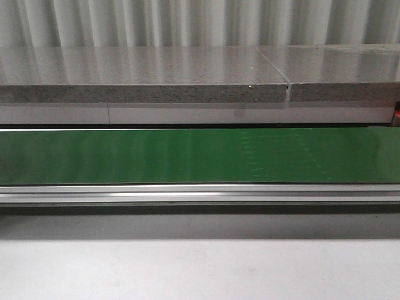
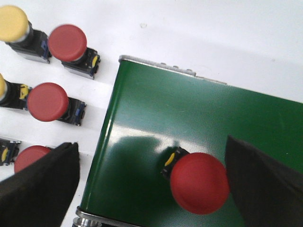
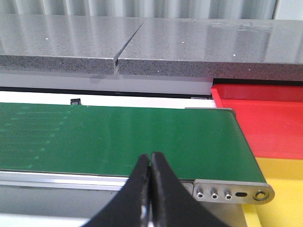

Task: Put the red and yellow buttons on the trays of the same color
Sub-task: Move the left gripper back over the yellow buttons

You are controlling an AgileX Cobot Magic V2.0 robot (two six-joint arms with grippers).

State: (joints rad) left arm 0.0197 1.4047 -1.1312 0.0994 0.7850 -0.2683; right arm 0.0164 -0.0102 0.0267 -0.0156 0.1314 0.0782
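We see a white bench (image 2: 213, 28) carrying a green conveyor belt (image 2: 199, 123) with one red mushroom-head push button (image 2: 199, 182) near the belt's end. Just off that end, red (image 2: 47, 100) and yellow-capped push buttons (image 2: 13, 22) lie in rows on the bench. At the belt's other end sit a red tray (image 3: 265, 118) and a yellow tray (image 3: 279, 198).

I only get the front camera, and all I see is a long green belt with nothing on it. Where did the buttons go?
Observer: One red button sits on the green belt near its end, between the open fingers of the left tool.
Operator: Are there more?
Observer: Yes, more red buttons and yellow buttons wait on the white table beside the belt.
Operator: Where are the trays?
Observer: The red tray and the yellow tray lie past the belt's other end.
Operator: What's the other arm doing?
Observer: The right tool is shut, holding nothing.
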